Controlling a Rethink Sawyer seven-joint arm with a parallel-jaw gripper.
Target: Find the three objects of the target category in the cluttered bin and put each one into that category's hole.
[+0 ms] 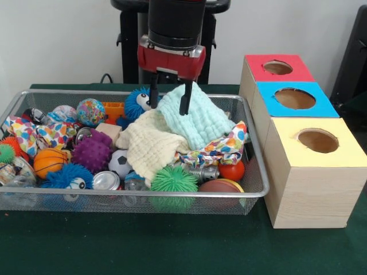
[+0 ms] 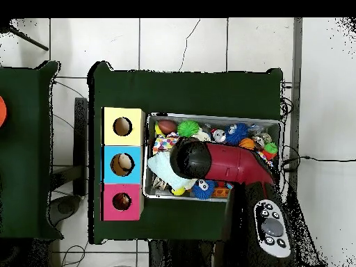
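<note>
**Mint-green cloth at its peak between the gripper's open fingers**

Mint-green waffle-weave cloth (image 1: pixel 192 117) is seen raised into a tent shape at the middle of the wire mesh bin (image 1: pixel 252 189), with the gripper (image 1: pixel 170 98) directly above its peak. The two black fingers (image 1: pixel 186 98) are set on either side of the top fold and are spread wide open, the cloth draping down to the right from that point. A cream cloth (image 1: pixel 150 144) lies just below and to the left, partly under the green one, and a multicoloured patterned cloth (image 1: pixel 225 149) is found at the right beside an orange-red ball (image 1: pixel 231 171).

Around them the bin is filled with a green spiky ball (image 1: pixel 174 180), a purple spiky ball (image 1: pixel 92 151), a small basketball (image 1: pixel 49 161), a soccer ball (image 1: pixel 120 162) and a drink can (image 1: pixel 106 180).

Right of the bin, on the green counter (image 1: pixel 172 246), three wooden boxes are lined up, topped red (image 1: pixel 278 68), blue (image 1: pixel 295 98) and yellow (image 1: pixel 318 141), each with a round hole.

In the overhead view the red arm (image 2: pixel 229 165) covers the bin's middle.
</note>
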